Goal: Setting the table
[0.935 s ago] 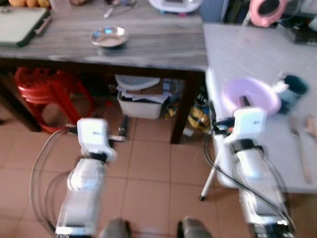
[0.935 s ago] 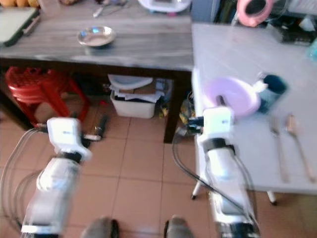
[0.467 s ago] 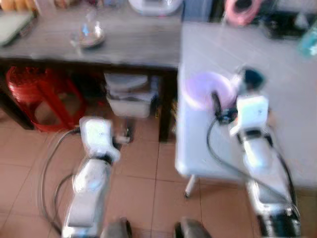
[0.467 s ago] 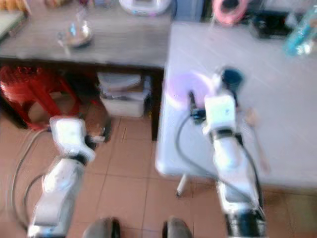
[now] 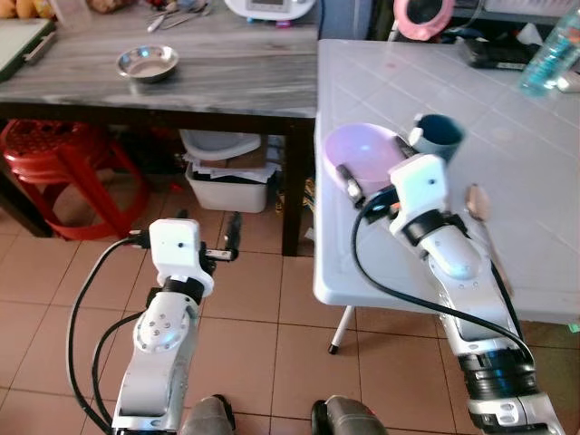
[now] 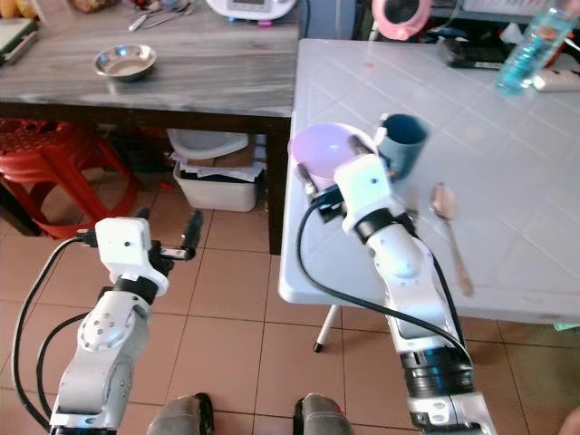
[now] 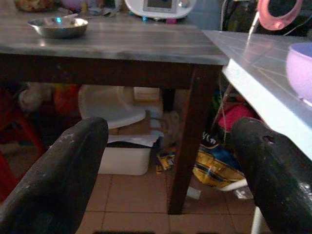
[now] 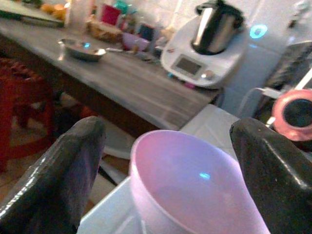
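A lilac bowl point(image 5: 364, 152) stands on the white table point(image 5: 535, 136) close to its left edge. A dark teal mug point(image 5: 439, 137) is just to the right of the bowl, and a spoon point(image 5: 478, 203) lies to its right. My right gripper point(image 8: 168, 146) is open, its two fingers point(image 8: 58, 175) spread on either side of the bowl's near rim, apart from it. Both fingers are inside the table edge. My left gripper point(image 7: 168, 161) hangs open and empty over the floor, facing the wooden table's leg point(image 7: 187, 146).
A steel bowl point(image 5: 147, 63) sits on the grey wooden table point(image 5: 227, 82) on the left, with a white kitchen appliance point(image 8: 207, 46) behind it. Under that table are a red stool point(image 5: 63, 172) and a white bin point(image 5: 227, 177). A plastic bottle point(image 5: 548, 54) stands far right.
The view has swung and sharpened. My right arm has shifted a little over the white table, and its gripper still sits right at the lilac bowl. The left arm still hangs.
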You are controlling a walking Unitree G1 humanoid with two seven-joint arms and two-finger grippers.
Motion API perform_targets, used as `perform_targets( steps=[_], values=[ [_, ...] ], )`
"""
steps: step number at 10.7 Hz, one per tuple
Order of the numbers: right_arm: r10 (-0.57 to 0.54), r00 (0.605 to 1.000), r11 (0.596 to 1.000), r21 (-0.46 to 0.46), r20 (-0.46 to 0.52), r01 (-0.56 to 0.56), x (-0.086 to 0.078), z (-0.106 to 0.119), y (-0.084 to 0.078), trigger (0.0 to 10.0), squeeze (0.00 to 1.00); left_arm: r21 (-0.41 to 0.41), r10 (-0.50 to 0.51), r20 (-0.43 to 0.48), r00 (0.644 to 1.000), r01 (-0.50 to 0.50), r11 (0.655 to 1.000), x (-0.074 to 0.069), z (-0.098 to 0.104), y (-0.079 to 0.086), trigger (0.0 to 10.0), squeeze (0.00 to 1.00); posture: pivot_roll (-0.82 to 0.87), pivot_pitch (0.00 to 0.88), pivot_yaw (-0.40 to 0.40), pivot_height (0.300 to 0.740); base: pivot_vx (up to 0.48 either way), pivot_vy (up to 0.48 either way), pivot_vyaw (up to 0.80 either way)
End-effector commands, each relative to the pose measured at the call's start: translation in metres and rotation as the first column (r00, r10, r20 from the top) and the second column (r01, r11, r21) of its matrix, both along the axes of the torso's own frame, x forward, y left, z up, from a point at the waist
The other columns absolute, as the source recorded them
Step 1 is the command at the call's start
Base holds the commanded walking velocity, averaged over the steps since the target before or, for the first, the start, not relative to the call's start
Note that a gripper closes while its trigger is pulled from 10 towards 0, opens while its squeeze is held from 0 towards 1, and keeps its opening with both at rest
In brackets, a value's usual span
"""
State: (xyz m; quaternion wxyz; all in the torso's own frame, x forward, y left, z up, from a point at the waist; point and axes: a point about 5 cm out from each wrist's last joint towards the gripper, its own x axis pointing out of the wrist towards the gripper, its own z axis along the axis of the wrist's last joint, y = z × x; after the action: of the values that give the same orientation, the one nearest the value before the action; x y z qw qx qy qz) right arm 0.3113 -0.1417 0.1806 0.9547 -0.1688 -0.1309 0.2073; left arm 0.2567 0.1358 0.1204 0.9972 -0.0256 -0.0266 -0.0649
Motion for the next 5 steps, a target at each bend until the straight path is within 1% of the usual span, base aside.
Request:
perform_targets(
  steps=[1,2,3,4,5],
  values=[
    [0.036,0.999,0.999,-0.023,-0.022,-0.036,0.004,0.000,0.002,10.0,0.00,0.002,0.002,-0.007,1.000,-0.002,1.000,-0.001,0.000,0.000,10.0,0.00,-0.04,0.149,0.005,0.740,0.000,0.000,0.00],
    [0.062,0.994,0.995,-0.077,-0.085,-0.069,0.008,-0.007,0.003,10.0,0.00,0.006,0.001,-0.013,1.000,-0.001,1.000,-0.002,-0.001,0.000,10.0,0.00,-0.04,0.158,0.003,0.740,0.000,0.000,0.00],
    [0.065,0.993,0.990,-0.122,-0.095,-0.076,0.011,-0.008,0.001,10.0,0.00,0.006,0.001,-0.020,1.000,0.000,1.000,-0.003,-0.003,0.001,10.0,0.00,-0.04,0.164,0.002,0.740,0.000,0.000,0.00],
    [0.067,0.988,0.983,-0.159,-0.137,-0.088,0.018,-0.008,-0.001,10.0,0.00,0.006,-0.001,-0.036,0.999,0.001,1.000,-0.006,-0.007,0.001,10.0,0.00,-0.04,0.165,-0.003,0.740,0.000,0.000,0.00],
    [0.061,0.982,0.978,-0.185,-0.178,-0.094,0.025,-0.008,-0.006,10.0,0.00,-0.003,-0.011,-0.038,0.999,0.011,1.000,-0.006,-0.007,-0.001,10.0,0.00,-0.04,0.172,-0.009,0.740,0.000,0.000,0.00]
  ],
)
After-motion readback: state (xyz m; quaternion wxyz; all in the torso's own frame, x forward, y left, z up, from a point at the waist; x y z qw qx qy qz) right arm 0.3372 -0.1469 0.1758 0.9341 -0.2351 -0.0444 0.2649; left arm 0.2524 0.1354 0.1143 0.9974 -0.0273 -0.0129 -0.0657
